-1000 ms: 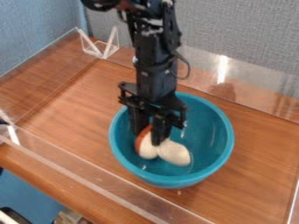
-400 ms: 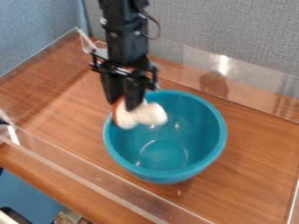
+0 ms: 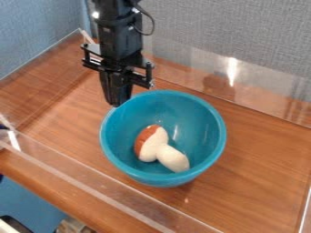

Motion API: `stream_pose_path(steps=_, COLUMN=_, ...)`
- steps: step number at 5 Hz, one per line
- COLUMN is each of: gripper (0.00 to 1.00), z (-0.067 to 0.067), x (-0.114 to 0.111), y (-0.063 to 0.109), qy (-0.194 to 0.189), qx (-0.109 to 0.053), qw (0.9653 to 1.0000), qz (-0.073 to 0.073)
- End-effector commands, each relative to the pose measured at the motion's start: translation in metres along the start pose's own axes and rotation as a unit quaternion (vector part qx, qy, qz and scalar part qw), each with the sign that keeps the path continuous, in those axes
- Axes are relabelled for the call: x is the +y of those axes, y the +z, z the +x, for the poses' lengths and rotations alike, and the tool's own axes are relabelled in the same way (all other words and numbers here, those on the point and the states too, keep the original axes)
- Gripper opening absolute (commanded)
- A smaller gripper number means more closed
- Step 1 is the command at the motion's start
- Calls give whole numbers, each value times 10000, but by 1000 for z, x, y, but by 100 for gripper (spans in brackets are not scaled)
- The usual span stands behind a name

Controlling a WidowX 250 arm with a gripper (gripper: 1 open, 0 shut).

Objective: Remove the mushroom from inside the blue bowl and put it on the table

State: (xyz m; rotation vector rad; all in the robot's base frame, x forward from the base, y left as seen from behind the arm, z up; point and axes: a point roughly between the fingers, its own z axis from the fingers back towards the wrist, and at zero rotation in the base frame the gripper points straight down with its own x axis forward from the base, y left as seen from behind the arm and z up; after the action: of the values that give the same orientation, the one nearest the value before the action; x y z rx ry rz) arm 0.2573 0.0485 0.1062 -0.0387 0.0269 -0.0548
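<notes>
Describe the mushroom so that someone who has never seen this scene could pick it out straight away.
Start at the table, brown wood grain edged by low clear walls, and find the blue bowl sitting on it, large, round and glossy teal. The mushroom lies on its side at the bottom of that bowl. It is the only thing in the bowl, a small toy with a thick cream stem and an orange-brown cap.

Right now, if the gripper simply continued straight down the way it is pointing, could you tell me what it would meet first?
Probably the far-left rim of the blue bowl, or the table just outside it; depth is unclear. The gripper is shut and empty, well left of the mushroom lying inside the bowl.
</notes>
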Motion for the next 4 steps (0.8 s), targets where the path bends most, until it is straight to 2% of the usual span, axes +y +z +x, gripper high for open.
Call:
stream_pose_path(steps=1, gripper=100, z=6, x=-3, y=6, qy=-50, qx=-198, qw=9998, qz=70)
stream_pose_path(steps=2, gripper=0, z=7, x=-7, y=1, qy=-82, qx=-164, qw=9998, qz=69)
stream_pose_path(steps=4, gripper=0, z=6, x=-17, y=-8, qy=-170, qx=-105, qw=9998, qz=62)
